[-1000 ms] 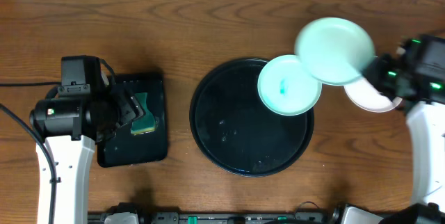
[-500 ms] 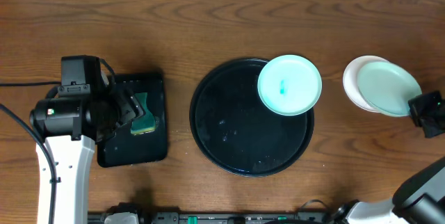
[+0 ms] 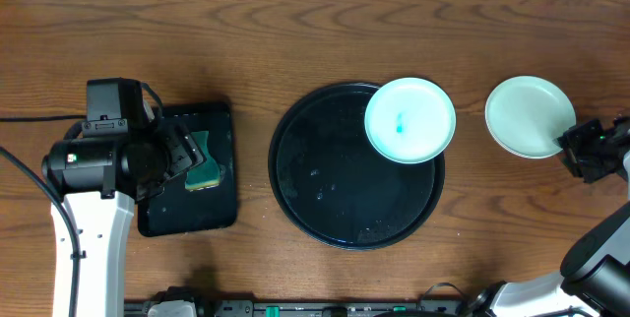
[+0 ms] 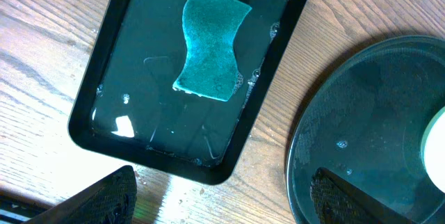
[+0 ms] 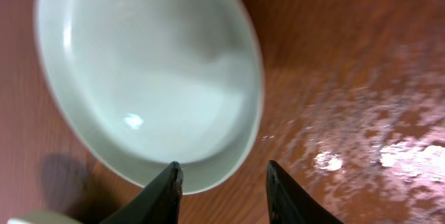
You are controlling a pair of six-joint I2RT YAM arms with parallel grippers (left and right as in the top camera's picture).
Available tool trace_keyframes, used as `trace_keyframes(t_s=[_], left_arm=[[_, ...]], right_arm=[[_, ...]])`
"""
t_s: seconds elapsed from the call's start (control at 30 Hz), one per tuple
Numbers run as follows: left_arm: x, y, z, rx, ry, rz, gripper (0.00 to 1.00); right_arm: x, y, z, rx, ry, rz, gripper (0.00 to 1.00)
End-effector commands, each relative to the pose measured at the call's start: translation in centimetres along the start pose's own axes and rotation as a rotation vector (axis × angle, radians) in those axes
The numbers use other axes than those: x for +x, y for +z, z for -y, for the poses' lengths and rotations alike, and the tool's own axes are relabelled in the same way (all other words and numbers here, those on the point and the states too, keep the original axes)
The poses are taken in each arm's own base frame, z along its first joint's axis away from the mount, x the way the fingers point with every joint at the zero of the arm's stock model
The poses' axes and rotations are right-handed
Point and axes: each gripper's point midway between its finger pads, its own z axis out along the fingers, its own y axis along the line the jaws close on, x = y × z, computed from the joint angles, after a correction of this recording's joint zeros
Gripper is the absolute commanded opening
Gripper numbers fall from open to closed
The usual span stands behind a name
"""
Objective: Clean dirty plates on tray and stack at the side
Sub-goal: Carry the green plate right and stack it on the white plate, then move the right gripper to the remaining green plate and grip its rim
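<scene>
- Overhead, the tray [image 3: 335,199] sits mid-table, and a smeared plate [image 3: 409,120] lies on its upper-right part, reaching over the rim, with a teal mark at its centre.
- Right of the tray, apart from it on top of a white plate, lies a pale-mint side plate [image 3: 530,116]. The right gripper [image 3: 576,150] is at this plate's lower-right edge.
- Left of the tray, the left gripper [image 3: 185,155] hangs above a small rectangular tray [image 3: 187,221] that holds a green sponge [image 3: 204,164].
- Left wrist view: the left gripper [image 4: 222,175] has its fingers spread wide with nothing between them. The sponge [image 4: 212,43] lies flat in the wet small rectangular tray [image 4: 80,116]. The tray [image 4: 361,126] is to the right, with a sliver of the smeared plate [image 4: 438,147] at the frame's edge.
- Right wrist view: the right gripper [image 5: 222,167] is parted, its two dark fingertips [image 5: 170,182] on either side of the near rim of the side plate [image 5: 153,71], and it holds nothing. The plate looks clean and glossy, resting on another plate.
</scene>
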Motion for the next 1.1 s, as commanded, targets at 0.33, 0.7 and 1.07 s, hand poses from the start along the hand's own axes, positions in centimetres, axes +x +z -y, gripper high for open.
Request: trace_keyframes(t_s=[0.33,0.7,1.07], left_arm=[[0.2,0.2,-0.2,-0.013,0.015,-0.009,0.80],[0.2,0.2,-0.2,-0.014,0.015,-0.009,0.80],[0.3,0.3,-0.3,-0.016,0.014,-0.014,0.80]], right_arm=[[7.3,-5.6,-13.4,-0.306,-0.736,-0.018,0.39],[14.5,-0.2,-17.3,-0.218,-1.067,-0.086,0.55],[16.1,7.4,-16.8,-0.255,-1.042,-0.230,0.52]])
